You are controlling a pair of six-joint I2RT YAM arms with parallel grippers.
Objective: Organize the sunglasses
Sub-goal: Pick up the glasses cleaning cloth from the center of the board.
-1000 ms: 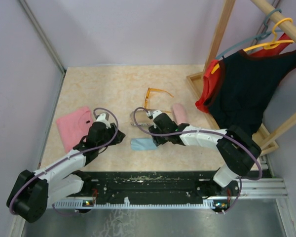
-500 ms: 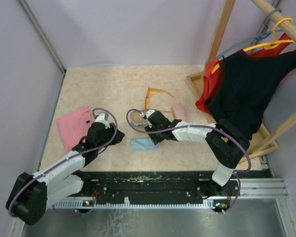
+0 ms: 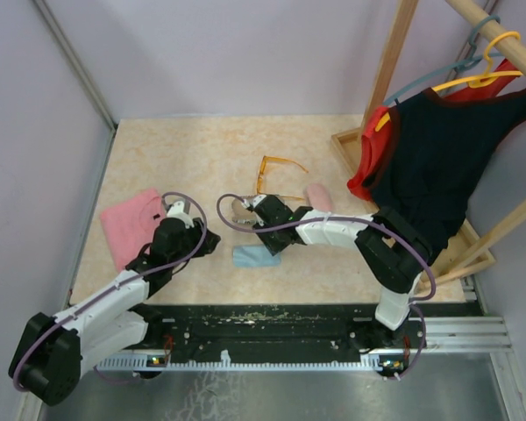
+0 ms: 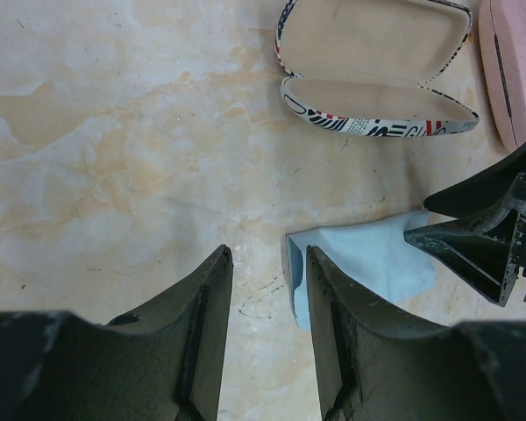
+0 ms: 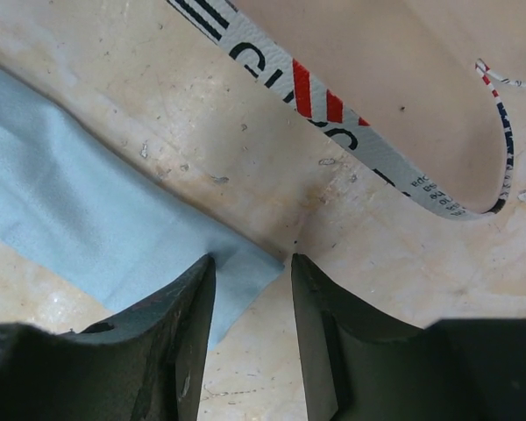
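Top external view first: note the right hand point(image 3: 272, 239) carried further left than a second ago, ending just beside the open printed case point(image 4: 368, 127) and over a corner of the blue cloth point(image 5: 88, 228). Check the right wrist view: fingers slightly parted, gripping nothing. Read the left hand point(image 4: 267, 259) likewise as released and empty, barely shifted, by the cloth's left edge. Locate the orange sunglasses point(image 3: 261, 173) untouched on the bench point(image 3: 184, 149), far of the case; cannot find the black pair in any view. Treat the shift as positioning only: no sunglasses cased yet.
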